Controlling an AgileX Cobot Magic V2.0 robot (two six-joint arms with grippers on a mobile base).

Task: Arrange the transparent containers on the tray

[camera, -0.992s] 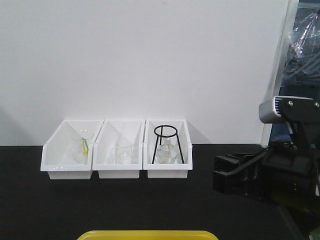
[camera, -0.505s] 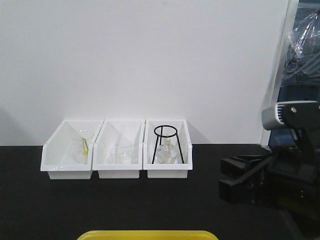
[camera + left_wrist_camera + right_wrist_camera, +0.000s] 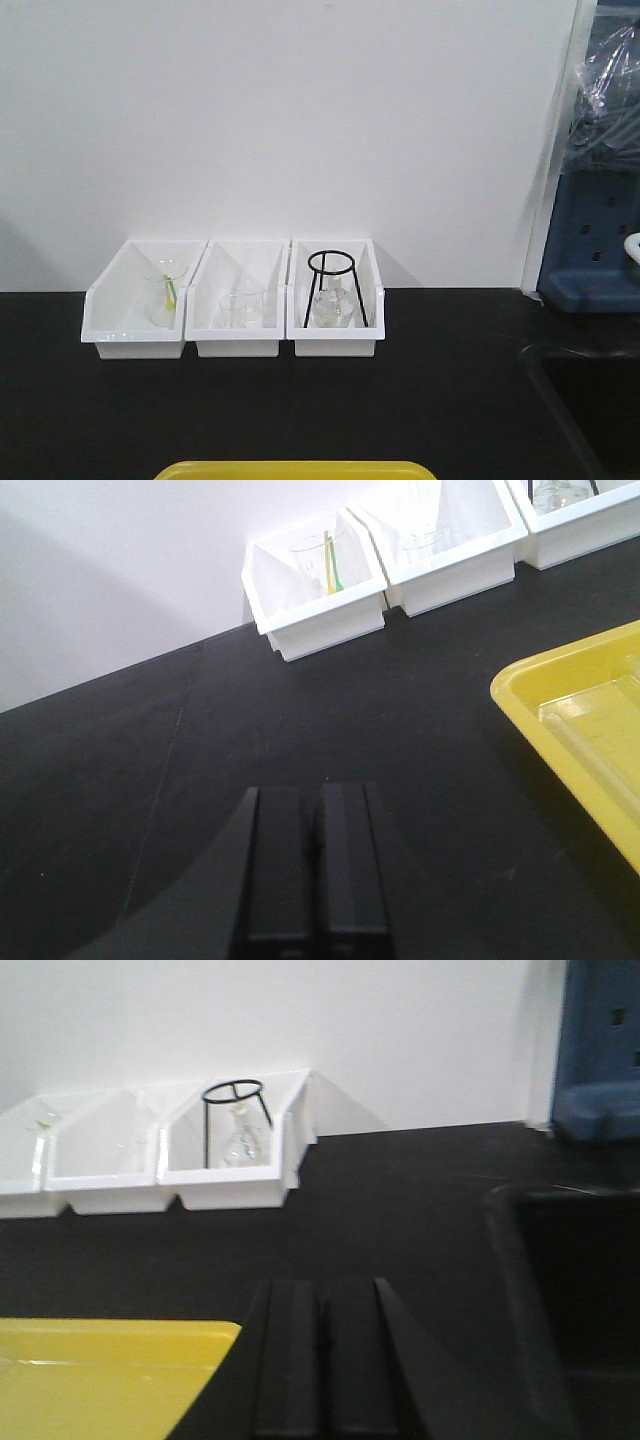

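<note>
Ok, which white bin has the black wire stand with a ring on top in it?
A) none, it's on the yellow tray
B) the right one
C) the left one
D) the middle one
B: in the front view the black wire stand rises out of the right bin, over a clear flask; the left bin and the middle bin hold clear glassware, with yellow and green sticks in the left one.
</note>
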